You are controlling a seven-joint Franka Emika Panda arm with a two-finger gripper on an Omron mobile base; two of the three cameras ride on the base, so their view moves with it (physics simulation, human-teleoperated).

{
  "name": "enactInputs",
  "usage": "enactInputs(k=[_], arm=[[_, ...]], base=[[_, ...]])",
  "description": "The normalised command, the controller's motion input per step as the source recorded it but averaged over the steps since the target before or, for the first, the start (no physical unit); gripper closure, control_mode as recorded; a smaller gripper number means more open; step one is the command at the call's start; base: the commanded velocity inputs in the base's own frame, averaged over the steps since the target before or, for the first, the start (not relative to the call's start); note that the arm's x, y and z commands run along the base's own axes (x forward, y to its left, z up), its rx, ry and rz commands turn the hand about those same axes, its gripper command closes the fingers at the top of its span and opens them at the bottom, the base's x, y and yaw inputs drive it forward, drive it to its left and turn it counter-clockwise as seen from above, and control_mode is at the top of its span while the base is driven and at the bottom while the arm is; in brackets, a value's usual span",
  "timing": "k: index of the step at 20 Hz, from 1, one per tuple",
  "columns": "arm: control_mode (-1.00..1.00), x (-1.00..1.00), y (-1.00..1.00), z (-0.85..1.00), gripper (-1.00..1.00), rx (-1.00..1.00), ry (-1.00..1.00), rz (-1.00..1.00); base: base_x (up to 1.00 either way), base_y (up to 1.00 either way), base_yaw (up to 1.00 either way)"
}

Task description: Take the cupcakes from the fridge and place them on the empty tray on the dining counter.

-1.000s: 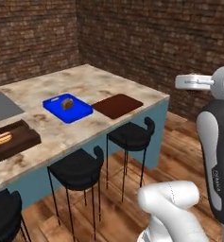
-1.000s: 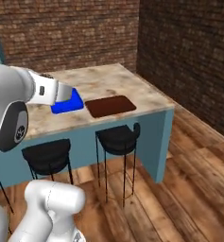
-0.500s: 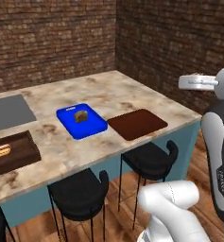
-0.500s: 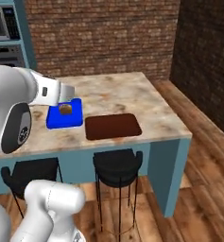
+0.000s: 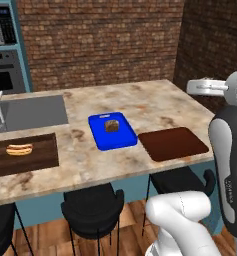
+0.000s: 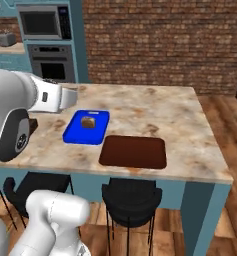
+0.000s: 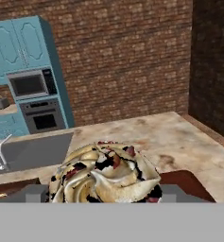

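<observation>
White arm rises from lower right of the left base view: rounded base link low, an upright grey-and-white segment along the right edge, and a short white link reaching left from the top joint. In the right base view the same arm stands at the left edge, large rounded shoulder with dark joint face, and a white forearm stretches rightward, level. Hand view: gripper (image 7: 103, 197) sits at the bottom edge, its grey fingers (image 7: 34, 194) showing on either side of a swirled cream-frosted cupcake (image 7: 105, 175) held between them, frosting top toward the camera.
</observation>
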Motion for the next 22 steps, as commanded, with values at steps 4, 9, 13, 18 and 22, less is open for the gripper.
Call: enactInputs(k=[4, 9, 13, 18, 22], arm=[[1.00, 0.00, 0.00, 0.00, 1.00, 0.00, 0.00, 0.00], [1.00, 0.00, 0.00, 0.00, 1.00, 0.00, 0.00, 0.00], [-1.00, 1.00, -0.59, -0.44, 1.00, 0.01, 0.45, 0.12], [-1.00, 1.00, -0.55, -0.52, 1.00, 0.00, 0.68, -0.03], [-1.00, 0.83, -0.25, -0.73, 1.00, 0.01, 0.25, 0.00]], base=[[1.00, -0.52, 0.46], [0.99, -0.62, 0.28], [0.00, 0.00, 0.00], [0.00, 0.00, 0.00], [0.00, 0.00, 0.00]])
